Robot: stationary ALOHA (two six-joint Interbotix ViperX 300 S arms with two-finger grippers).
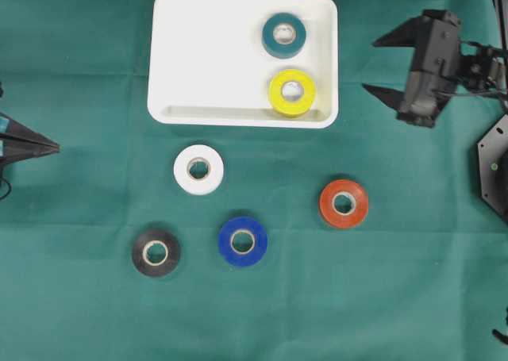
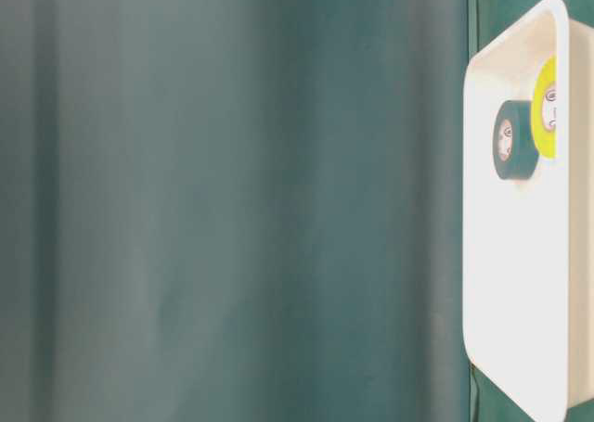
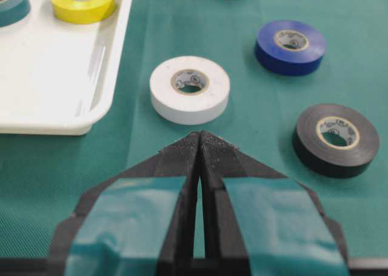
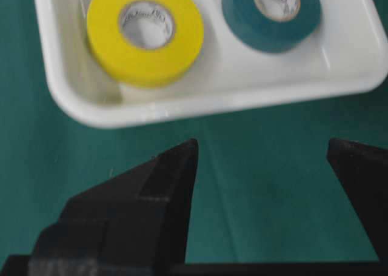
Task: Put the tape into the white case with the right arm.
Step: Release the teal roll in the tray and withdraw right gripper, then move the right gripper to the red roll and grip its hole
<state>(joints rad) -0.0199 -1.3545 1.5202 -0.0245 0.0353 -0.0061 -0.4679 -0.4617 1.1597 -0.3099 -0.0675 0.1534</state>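
The white case [image 1: 198, 59] lies at the back of the green cloth and holds a teal tape roll [image 1: 284, 34] and a yellow tape roll [image 1: 292, 92]. Loose on the cloth in front of it are a white roll [image 1: 198, 169], an orange-red roll [image 1: 344, 203], a blue roll [image 1: 243, 240] and a black roll [image 1: 155, 252]. My right gripper [image 1: 371, 64] hovers just right of the case, open and empty. In the right wrist view the right gripper [image 4: 262, 145] points at the case rim [image 4: 212, 103]. At the left edge, my left gripper [image 1: 54, 147] is shut and empty.
The left wrist view has the shut left gripper [image 3: 199, 135] aimed at the white roll [image 3: 190, 89], with the black roll [image 3: 335, 138] and blue roll [image 3: 290, 45] to its right. The table-level view shows the case [image 2: 520, 283] at its right edge.
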